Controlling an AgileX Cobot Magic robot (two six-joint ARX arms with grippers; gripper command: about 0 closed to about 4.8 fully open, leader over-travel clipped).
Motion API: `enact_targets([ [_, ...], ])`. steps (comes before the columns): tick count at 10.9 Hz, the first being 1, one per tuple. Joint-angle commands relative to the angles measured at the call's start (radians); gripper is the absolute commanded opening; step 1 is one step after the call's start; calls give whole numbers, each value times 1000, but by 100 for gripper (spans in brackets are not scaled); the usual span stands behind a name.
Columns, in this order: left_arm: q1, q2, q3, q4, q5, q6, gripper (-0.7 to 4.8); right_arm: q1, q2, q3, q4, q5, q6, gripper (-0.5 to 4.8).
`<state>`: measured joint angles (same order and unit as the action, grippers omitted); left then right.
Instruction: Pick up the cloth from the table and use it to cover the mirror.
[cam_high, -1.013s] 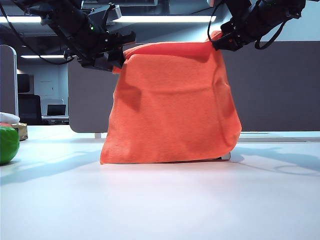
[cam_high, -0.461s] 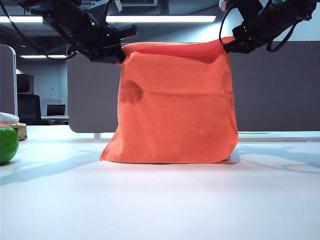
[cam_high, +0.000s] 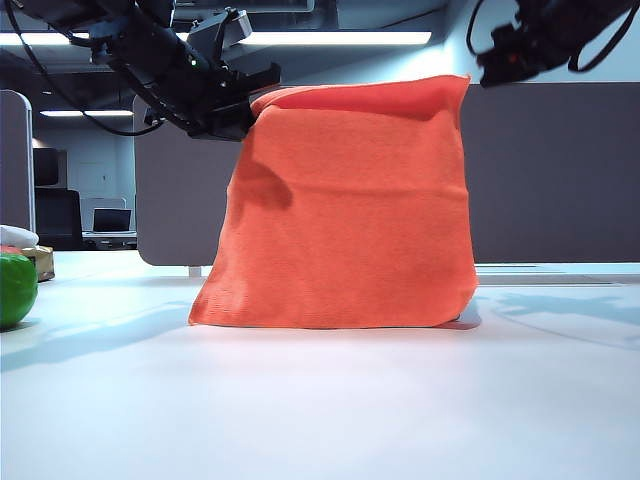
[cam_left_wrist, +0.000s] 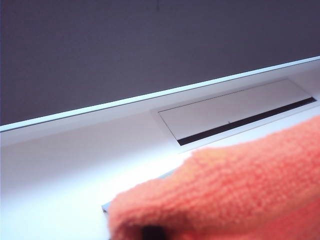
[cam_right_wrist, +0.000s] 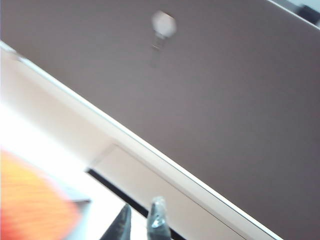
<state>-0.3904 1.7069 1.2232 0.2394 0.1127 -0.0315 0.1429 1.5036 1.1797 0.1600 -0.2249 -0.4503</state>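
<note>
White and smooth, the table (cam_high: 320, 400) fills the near part of the exterior view, with nothing on it close to the camera. A little further back, at the left edge, a green round object (cam_high: 15, 290) sits on the table, cut off by the frame.

In the middle stands the cloth (cam_high: 345, 205), bright orange, draped as a tall tent with its lower edge resting on the table. It hides the mirror almost completely, so only a thin edge of the mirror can be seen.

At the upper left corner of the cloth is the left gripper (cam_high: 243, 112). Its jaws are closed and the orange corner is pinched between them; in the left wrist view the cloth (cam_left_wrist: 235, 192) fills the lower part, very close to the camera.

The right gripper (cam_high: 492, 72) hangs in the air just beside the upper right corner of the cloth, not touching it. In the right wrist view its fingertips (cam_right_wrist: 158, 220) stand a small gap apart and hold nothing.

Behind all, the grey partition panel (cam_high: 555, 170) closes the far side of the table.
</note>
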Motion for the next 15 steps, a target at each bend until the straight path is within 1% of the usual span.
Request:
enact_targets([
  [1,0,-3,7,10,4,-6,-6,5,-71,7,-82,-169,11,96],
  [2,0,-3,8,10,4,-6,-6,9,-68,6,-142,-222,11,96],
  [3,0,-3,8,10,4,-6,-6,24,-62,6,-148,-202,2,122],
  [4,0,-3,8,10,4,-6,-6,24,-56,6,-131,-189,1,129],
  [6,0,-3,8,10,4,-6,-6,26,-37,6,-126,-188,1,130],
  [8,0,-3,8,10,4,-6,-6,28,-14,7,-78,-166,1,131],
  [9,0,-3,8,10,4,-6,-6,31,20,7,-27,-154,2,130],
  [11,0,-3,8,10,4,-6,-6,32,38,7,-18,-151,2,127],
  [12,0,-3,8,10,4,-6,-6,32,47,7,-5,-150,2,116],
  [13,0,-3,8,13,4,-6,-6,32,56,7,53,-142,2,-5],
  [15,0,-3,8,32,4,-6,-6,32,63,7,82,-133,2,-5],
])
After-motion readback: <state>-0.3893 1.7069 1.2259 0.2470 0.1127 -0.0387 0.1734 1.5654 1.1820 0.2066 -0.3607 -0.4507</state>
